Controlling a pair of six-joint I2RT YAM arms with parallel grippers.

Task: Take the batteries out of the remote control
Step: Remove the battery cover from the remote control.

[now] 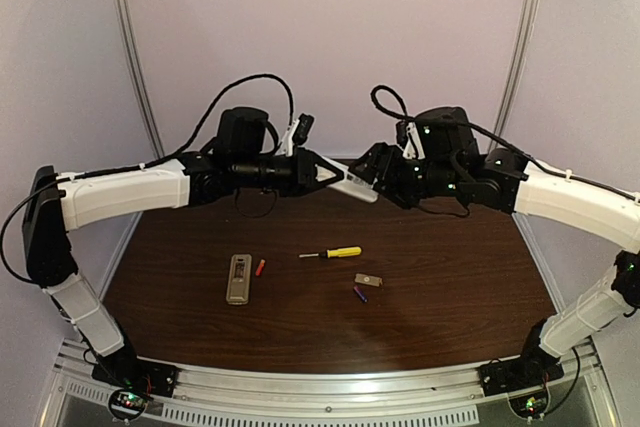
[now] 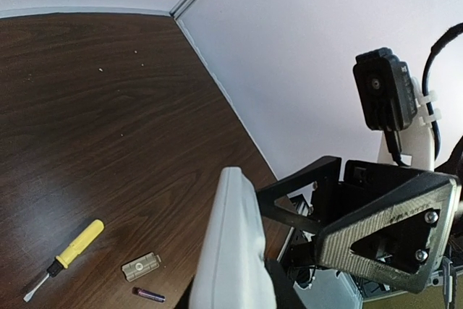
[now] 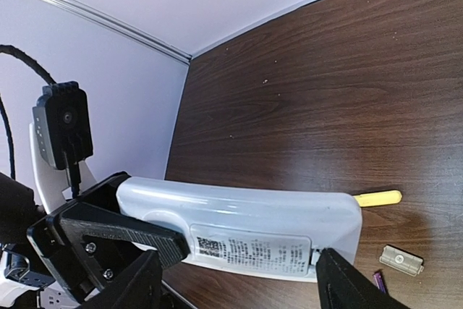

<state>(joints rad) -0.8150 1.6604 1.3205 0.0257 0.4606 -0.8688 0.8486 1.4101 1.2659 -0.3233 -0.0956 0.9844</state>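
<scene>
White remote (image 1: pixel 356 185), top view: held up over counter (image 1: pixel 450 287), clamped narrow in left tool (image 1: pixel 335 175); right tool (image 1: pixel 378 169) just off its free end. Red battery (image 1: pixel 261 267) beside grey remote (image 1: pixel 238 279), purple battery (image 1: pixel 360 294) by cover plate (image 1: pixel 368 279): two out, judged partway. Left wrist: white remote close, screwdriver (image 2: pixel 69 251) and purple battery below. Right wrist: right tool spread wide, holding nothing; label side showing, anything inside hidden, likely more to pull.

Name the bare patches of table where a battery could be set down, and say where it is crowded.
Free: the wood right of the cover plate up to the table edge, and the strip left of the grey remote. Crowded: the middle, where red battery, screwdriver and purple battery lie close. The white remote is held aloft.
</scene>
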